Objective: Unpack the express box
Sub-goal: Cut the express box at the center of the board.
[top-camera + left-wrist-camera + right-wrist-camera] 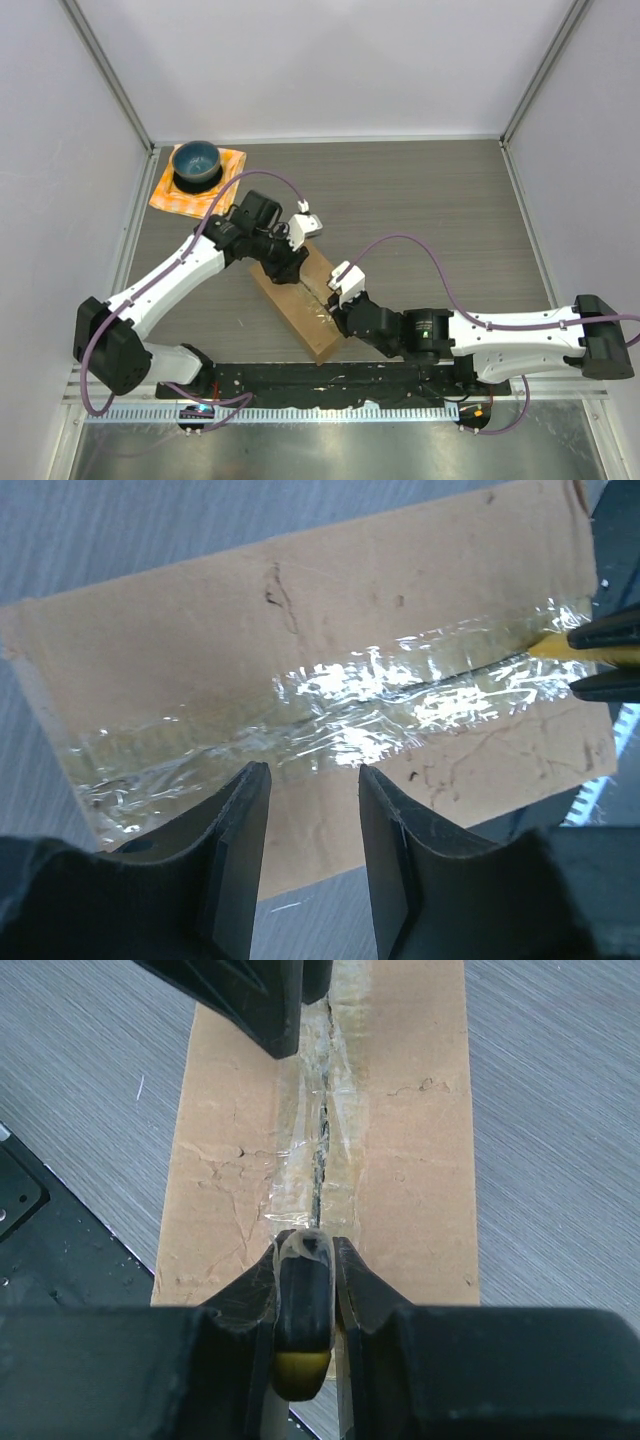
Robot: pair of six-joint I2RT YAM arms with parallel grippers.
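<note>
Under the left gripper (312, 775), the express box (200, 630) lies flat on the grey table (430, 200). It is set diagonally just ahead of the two arm bases. This gripper's fingers (240, 850) stand apart with nothing between them, over one end of the carton's top, close to its middle seam. Whether the tips touch the cardboard cannot be told. Just beyond them, crinkled clear tape (380, 695) runs along the top seam.

At the carton's other end, the right gripper (303, 1250) is pressed together on a black and yellow tool (303, 1300). The tool's tip (with a scrap of tape clinging to it) sits on the seam. Ahead of that tip, a dark slit (322, 1160) runs through the tape toward the left gripper, and the two grippers face each other along the seam.

Below the right gripper, the carton's near corner comes close to the black base rail (320, 378). To that gripper's right, and beyond both hands, grey tabletop stretches out to the white walls (330, 60). Far off to the left gripper's left, in the back corner, an orange cloth (165, 200) carries a blue bowl (196, 163), well apart from the carton.
</note>
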